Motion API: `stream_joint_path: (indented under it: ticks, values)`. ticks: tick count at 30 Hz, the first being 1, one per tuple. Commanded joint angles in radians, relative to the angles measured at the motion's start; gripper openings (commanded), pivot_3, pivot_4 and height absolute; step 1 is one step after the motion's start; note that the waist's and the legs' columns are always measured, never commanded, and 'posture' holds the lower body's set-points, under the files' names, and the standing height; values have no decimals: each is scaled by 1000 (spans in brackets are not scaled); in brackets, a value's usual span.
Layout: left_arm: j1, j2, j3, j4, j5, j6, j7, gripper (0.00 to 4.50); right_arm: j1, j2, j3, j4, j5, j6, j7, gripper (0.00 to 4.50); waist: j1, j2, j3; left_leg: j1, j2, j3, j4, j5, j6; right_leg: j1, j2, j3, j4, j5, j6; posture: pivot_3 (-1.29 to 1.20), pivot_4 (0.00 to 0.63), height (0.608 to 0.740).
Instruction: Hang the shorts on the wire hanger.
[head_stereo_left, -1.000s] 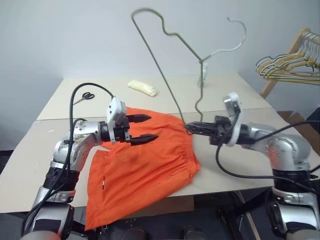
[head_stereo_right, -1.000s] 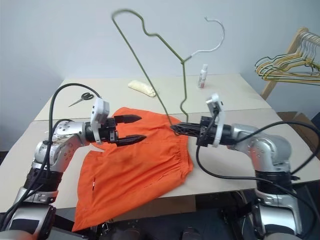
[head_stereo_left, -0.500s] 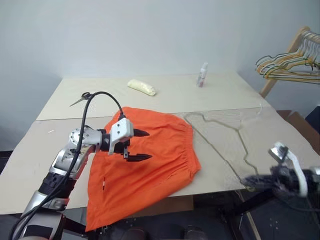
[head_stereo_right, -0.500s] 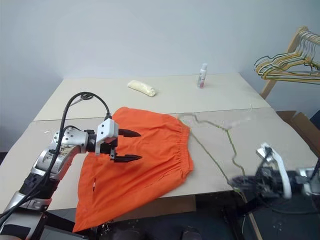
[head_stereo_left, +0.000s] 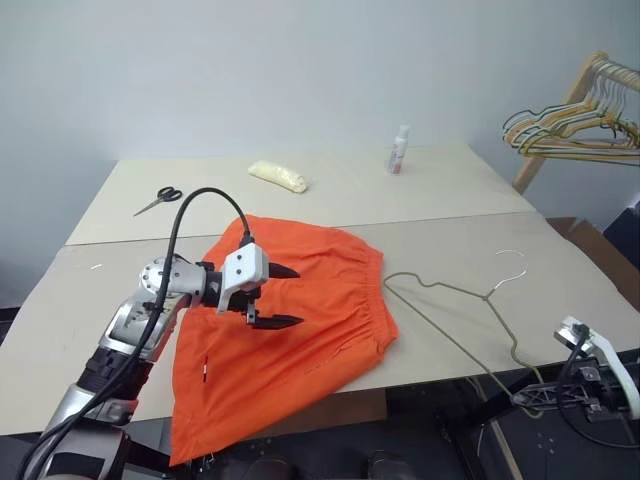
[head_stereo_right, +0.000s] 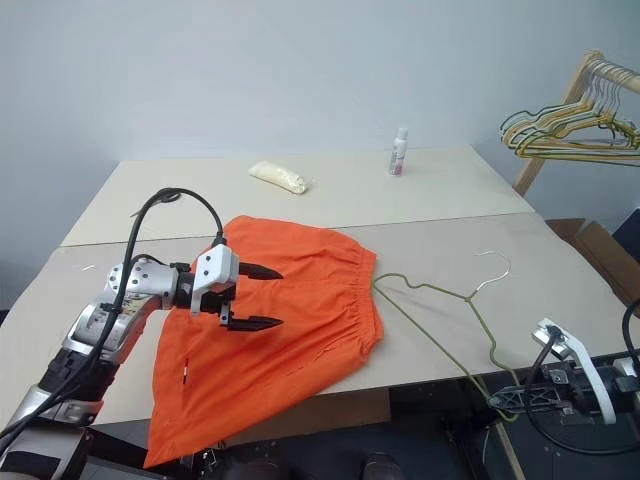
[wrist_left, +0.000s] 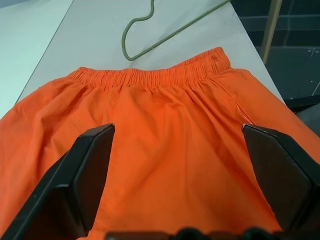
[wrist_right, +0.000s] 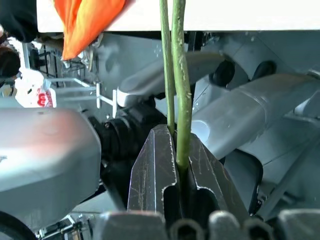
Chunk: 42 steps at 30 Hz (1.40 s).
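Right pincer (wrist_right: 176, 165) clamped on wire hanger (head_stereo_left: 455, 318), left pincer (head_stereo_left: 277, 296) wide over shorts (head_stereo_left: 300, 330)

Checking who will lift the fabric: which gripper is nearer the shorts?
Left. The left gripper hovers open right over the shorts; the right gripper is off the table edge, shut on the wire hanger.

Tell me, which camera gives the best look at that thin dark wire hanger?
The right eye view: the thin dark wire hanger lies whole across the table edge. The left eye view matches it. The left wrist view catches one bend beyond the orange shorts; the right wrist view shows wires pinched in the right gripper.
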Motion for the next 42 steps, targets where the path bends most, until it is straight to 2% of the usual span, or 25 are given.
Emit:
stream_joint_path:
  ticks: [1,10,14,25,33,42]
  values:
    - [-3,9,16,-33,1,-10,4,4406,-37,14,5,-3,-12,-12,47,0,2,0,0,0,0,0,0,0,0,0,0,0,0,0,0,55,0,740]
    - [13,20,20,-40,8,-13,12,4406,-87,70,13,25,-43,6,0,0,8,0,0,0,0,0,0,0,0,0,0,0,0,0,0,70,0,740]
    - [21,23,21,-46,5,-12,11,4406,-109,63,12,91,-67,-4,17,0,16,1,0,0,-1,0,0,0,0,0,-1,0,0,0,0,64,0,740]
    - [12,14,19,-43,8,-13,16,4406,-86,72,4,47,-67,13,-3,0,21,1,-1,0,-1,0,1,0,0,0,-1,0,1,1,0,69,0,740]
    - [22,17,19,-44,12,-17,18,4406,-123,78,-16,136,-72,11,3,0,21,1,-1,0,-1,0,1,0,0,0,-1,0,1,1,0,70,0,740]
    - [22,16,9,-43,24,-23,23,4406,-70,84,5,49,-55,23,19,0,21,1,-1,0,-1,0,1,0,0,0,-1,0,1,1,0,72,0,740]
